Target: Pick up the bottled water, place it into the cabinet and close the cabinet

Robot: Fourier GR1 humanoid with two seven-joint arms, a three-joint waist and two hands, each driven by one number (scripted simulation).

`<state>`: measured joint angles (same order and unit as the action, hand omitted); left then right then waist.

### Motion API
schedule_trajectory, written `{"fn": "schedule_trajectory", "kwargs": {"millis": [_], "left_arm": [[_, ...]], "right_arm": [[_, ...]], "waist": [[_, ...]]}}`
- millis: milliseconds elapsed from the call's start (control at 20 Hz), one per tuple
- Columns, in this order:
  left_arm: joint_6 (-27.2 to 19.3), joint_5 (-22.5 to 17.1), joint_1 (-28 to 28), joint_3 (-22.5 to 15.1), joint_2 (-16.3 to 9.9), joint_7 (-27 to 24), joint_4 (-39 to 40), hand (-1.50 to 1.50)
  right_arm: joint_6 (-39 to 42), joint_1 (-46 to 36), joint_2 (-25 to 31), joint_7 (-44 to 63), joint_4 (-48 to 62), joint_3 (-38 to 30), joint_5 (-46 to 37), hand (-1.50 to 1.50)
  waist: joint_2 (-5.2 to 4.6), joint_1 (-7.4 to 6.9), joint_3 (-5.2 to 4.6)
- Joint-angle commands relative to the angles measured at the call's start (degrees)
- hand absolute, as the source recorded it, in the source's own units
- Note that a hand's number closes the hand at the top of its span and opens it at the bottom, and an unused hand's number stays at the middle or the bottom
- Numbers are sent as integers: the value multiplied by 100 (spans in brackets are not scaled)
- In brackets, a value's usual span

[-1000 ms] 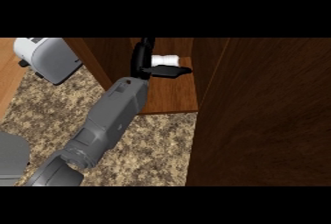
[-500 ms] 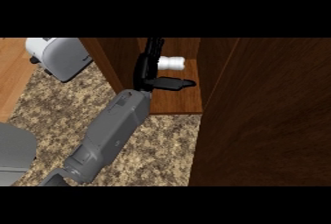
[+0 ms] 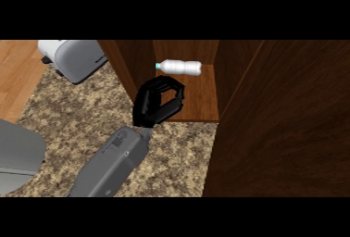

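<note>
The bottled water [image 3: 181, 67] lies on its side on the wooden shelf [image 3: 199, 99] inside the open cabinet, cap pointing left. My left hand [image 3: 154, 110] hangs at the shelf's front left corner, below the bottle and apart from it. Its fingers and thumb are curled into a loop with nothing inside. The grey forearm runs down to the lower left. The cabinet door [image 3: 287, 115] stands open, a dark wood panel filling the right side. My right hand does not show.
A white toaster [image 3: 71, 58] stands on the speckled counter [image 3: 75, 111] at the upper left, beside the cabinet's left wall [image 3: 126, 65]. A grey rounded shape [image 3: 17, 157] fills the lower left edge. Bare wood floor shows at the far left.
My left hand has let go of the bottle and drawn back down toward the shelf's front edge. The bottle stays lying on the shelf.
</note>
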<state>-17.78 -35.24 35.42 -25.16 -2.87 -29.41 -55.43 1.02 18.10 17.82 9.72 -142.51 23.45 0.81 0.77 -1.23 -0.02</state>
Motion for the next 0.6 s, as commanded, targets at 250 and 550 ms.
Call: {"fn": "schedule_trajectory", "kwargs": {"millis": [250, 550], "left_arm": [[-436, 253, -2036, -521, -900, 571, -2726, 150], [38, 156, -3138, -242, -1578, 307, -3626, 150]], "right_arm": [[292, -90, 381, 1093, -683, 841, -226, 150], [47, -682, -131, 1906, -802, 1688, -306, 150]], "waist": [[-6, -7, 0], [-46, 54, -6]]}}
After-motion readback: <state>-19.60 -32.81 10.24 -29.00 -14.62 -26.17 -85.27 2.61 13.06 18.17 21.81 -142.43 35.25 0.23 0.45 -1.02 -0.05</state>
